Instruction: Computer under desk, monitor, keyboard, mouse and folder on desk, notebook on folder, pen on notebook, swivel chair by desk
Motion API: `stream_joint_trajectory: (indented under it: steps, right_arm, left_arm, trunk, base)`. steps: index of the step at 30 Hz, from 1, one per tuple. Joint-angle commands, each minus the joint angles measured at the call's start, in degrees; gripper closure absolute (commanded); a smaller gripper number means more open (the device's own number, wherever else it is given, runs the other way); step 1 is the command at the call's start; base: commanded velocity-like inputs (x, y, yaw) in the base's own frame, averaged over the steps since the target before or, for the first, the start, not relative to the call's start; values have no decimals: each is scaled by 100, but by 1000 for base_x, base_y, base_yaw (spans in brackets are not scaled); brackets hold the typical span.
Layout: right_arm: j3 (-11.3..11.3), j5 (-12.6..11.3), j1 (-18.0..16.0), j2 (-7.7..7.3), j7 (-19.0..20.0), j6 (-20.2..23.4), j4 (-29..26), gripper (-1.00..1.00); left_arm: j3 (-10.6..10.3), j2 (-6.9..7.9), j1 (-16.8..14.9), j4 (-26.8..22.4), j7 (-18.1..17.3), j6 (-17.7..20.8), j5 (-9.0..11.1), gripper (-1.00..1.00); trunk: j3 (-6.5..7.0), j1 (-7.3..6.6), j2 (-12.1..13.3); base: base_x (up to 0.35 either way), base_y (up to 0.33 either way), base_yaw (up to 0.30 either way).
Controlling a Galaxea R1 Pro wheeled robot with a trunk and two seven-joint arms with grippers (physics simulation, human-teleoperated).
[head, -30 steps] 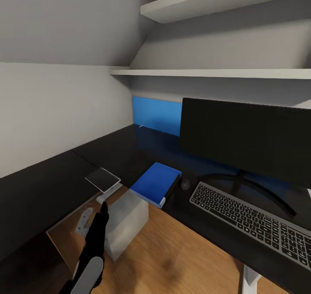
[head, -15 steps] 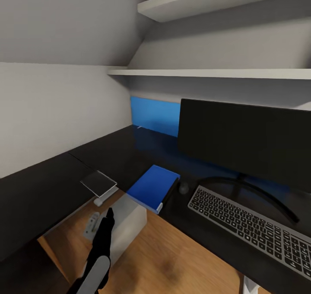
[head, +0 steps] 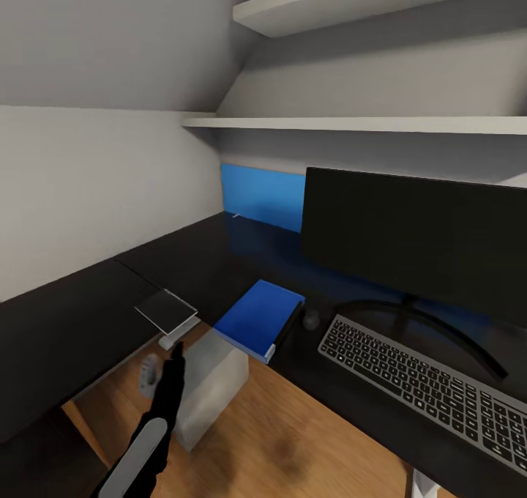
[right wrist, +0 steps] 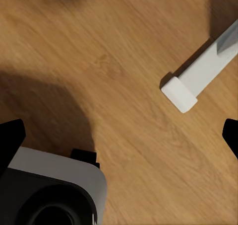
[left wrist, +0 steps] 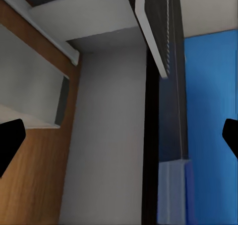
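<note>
The black bench (head: 80, 315) runs from the left of the head view across to the lower right. On it the monitor (head: 413, 238) stands at centre right, with the keyboard (head: 424, 381) in front of it at lower right. A small dark mouse (head: 312, 319) lies between the keyboard's left end and the blue folder (head: 258, 318), which juts over the bench edge. Left of the folder, the dark notebook (head: 166, 310) also overhangs that edge. The grey computer (head: 208, 384) stands on the wood floor (head: 307, 439) under the edge.

The left claw (head: 162, 362) hovers at lower left, below the notebook; in the left wrist view its fingers (left wrist: 10, 140) are spread wide, nothing between them. The right claw (right wrist: 119, 135) is likewise spread, over floor and a white leg (right wrist: 198, 76).
</note>
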Motion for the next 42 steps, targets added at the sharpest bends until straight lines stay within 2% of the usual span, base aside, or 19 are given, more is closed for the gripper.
stream_joint_trajectory:
  steps: [1, 5, 12, 23, 32, 42]
  right_arm:
    - [40, -61, -4, -8, -36, -21, -5, -100]
    - [40, -64, -7, -7, -37, -21, 2, -100]
    - [42, -58, -9, -12, -37, -21, 12, -100]
    - [46, -57, -10, -14, -37, -21, 15, -100]
    - [48, -57, -10, -16, -37, -21, 15, -100]
    - [71, -58, -10, -15, -24, 5, 15, -100]
  left_arm:
    - [-19, 32, -7, -9, -7, -22, 60, -100]
    - [7, 92, -12, 2, -94, 27, 156, -100]
    - [28, 137, -9, 39, -145, 55, 191, -100]
    - [87, 149, -7, 62, -157, 60, -121, -100]
    - [316, 143, -7, 99, -155, 92, -167, -100]
    - [392, 145, -7, 143, -157, 86, -179, -100]
  trunk:
    - [-4, 0, -3]
    - [-4, 0, -3]
    - [-4, 0, -3]
    - [-4, 0, -3]
    - [-4, 0, -3]
    - [-4, 0, -3]
  base:
    - [0, 0, 0]
    - [19, 0, 0]
    - [207, 0, 0]
    - [97, 0, 0]
    - [11, 0, 0]
    - [51, 0, 0]
